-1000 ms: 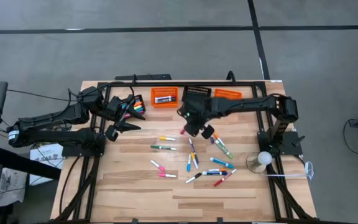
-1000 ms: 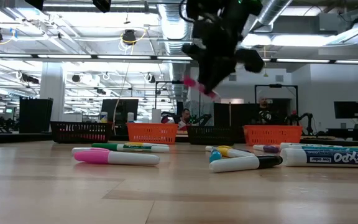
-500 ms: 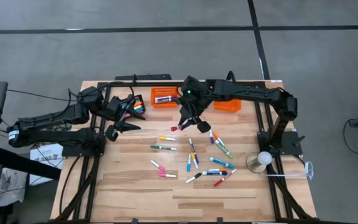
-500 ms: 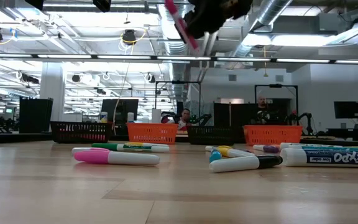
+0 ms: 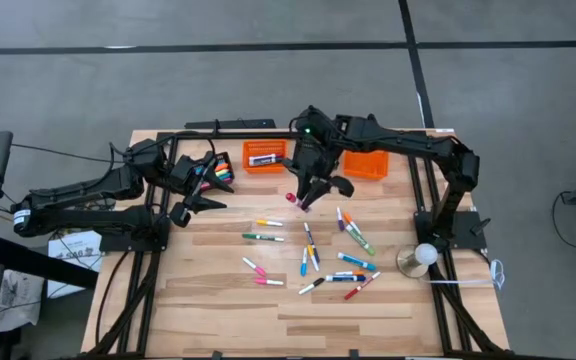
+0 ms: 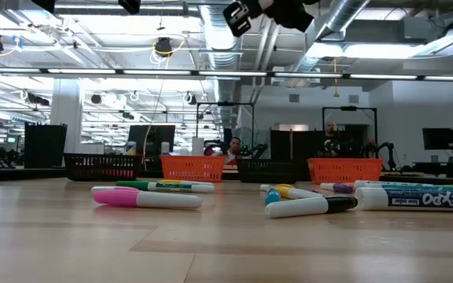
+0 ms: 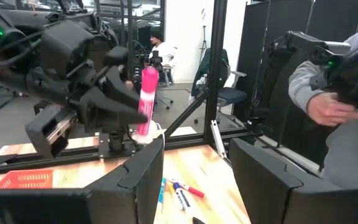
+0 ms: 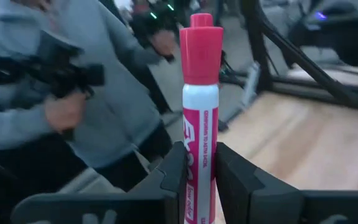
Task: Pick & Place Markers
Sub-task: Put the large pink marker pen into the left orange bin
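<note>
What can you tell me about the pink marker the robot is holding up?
The pink marker has a pink cap, a white barrel with pink print, and looks like smooth plastic. The right gripper pinches its lower barrel, cap pointing away. It hangs in the air over the far middle of the table, near the orange baskets.

arms: two, dark, jointed, boxy links | right arm (image 5: 398, 150): green light near wrist | left arm (image 5: 88, 190): black cable trailing off its base | gripper fingers (image 8: 166, 180): black, blocky, flat-faced | bases: black frames at counter sides
</note>
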{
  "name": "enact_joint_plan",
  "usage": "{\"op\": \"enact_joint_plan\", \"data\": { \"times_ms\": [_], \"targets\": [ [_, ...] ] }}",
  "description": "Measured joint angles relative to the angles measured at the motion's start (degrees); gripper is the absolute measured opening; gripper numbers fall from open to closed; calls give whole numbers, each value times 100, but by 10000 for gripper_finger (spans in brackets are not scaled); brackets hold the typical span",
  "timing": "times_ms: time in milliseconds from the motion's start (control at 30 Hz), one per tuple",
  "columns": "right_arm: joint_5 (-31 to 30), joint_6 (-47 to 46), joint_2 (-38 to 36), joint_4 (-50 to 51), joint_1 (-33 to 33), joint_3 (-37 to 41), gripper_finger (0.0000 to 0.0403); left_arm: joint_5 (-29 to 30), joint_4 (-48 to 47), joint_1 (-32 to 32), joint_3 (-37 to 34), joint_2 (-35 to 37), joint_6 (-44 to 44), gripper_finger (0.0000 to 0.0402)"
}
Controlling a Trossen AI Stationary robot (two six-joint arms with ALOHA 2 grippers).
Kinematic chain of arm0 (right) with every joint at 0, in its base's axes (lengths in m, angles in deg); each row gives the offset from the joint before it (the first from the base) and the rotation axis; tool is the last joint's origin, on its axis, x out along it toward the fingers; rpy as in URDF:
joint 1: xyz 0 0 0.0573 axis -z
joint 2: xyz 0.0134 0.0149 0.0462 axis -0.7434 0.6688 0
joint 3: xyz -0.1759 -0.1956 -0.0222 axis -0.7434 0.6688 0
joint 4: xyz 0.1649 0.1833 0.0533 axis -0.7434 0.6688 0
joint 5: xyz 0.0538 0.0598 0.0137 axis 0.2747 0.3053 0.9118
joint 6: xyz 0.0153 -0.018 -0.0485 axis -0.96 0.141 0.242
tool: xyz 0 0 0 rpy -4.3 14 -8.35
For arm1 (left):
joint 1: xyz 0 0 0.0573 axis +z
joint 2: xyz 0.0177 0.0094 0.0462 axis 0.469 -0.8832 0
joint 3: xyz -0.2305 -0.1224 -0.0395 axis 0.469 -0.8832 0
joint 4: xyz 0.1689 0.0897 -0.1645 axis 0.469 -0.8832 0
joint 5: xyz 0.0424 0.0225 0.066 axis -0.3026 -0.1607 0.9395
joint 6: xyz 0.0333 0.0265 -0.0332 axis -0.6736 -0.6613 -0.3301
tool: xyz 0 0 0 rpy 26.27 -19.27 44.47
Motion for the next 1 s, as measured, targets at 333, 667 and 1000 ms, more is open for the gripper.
{"op": "enact_joint_plan", "data": {
  "times_ms": [333,667,1000],
  "targets": [
    [-992,-68,0,-229,-37,0,52,0,-4,3,0,0,34,184],
    [-4590,780,0,-651,-163,0,52,2,-111,323,0,26,179,184],
    [-5826,795,0,-1755,374,0,52,0,-231,365,-235,380,146,184]
  ]
}}
